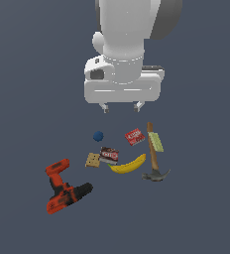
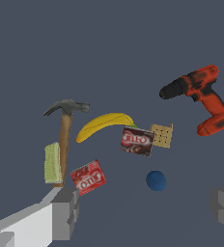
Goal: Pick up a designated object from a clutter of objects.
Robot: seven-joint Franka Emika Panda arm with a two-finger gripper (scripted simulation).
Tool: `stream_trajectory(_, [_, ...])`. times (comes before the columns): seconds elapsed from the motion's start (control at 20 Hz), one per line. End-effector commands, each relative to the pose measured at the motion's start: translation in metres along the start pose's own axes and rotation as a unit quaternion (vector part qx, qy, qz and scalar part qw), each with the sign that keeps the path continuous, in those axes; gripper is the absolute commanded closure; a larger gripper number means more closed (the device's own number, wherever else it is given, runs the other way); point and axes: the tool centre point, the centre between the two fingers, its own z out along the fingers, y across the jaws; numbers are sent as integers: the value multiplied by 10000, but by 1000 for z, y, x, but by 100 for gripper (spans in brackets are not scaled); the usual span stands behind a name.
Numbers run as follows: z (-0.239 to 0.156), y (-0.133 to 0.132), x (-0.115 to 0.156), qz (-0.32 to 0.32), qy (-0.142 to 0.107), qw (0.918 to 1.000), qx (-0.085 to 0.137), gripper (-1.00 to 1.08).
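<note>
The designated object, a red-orange and black drill (image 1: pixel 62 187) (image 2: pixel 201 96), lies on its side at the exterior view's lower left, apart from the rest of the clutter. My gripper (image 1: pixel 121 106) (image 2: pixel 145 212) hangs high above the floor, over the far side of the clutter, well away from the drill. It is open, with nothing between its fingers (image 2: pixel 65 212).
The clutter sits in a loose group: a blue ball (image 1: pixel 98 136), a red box (image 1: pixel 135 136), a brown box (image 1: pixel 108 155), a tan cracker square (image 1: pixel 92 159), a banana (image 1: pixel 128 165), a wooden-handled hammer (image 1: pixel 153 156) and a pale green block (image 1: pixel 155 141) beside its handle.
</note>
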Motion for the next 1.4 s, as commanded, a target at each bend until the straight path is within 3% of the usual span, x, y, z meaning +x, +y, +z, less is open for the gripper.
stream_trajectory(0.0, [0,0,0,0,0,10000,0,-60])
stream_trajectory(0.75, [11,-8,9,137,7,9999,85,-60])
stream_trajectory(1.1, [41,1,27,717,17,9973,125,-60])
stream_trajectory(1.35, [78,13,45,1390,41,9902,100,-60])
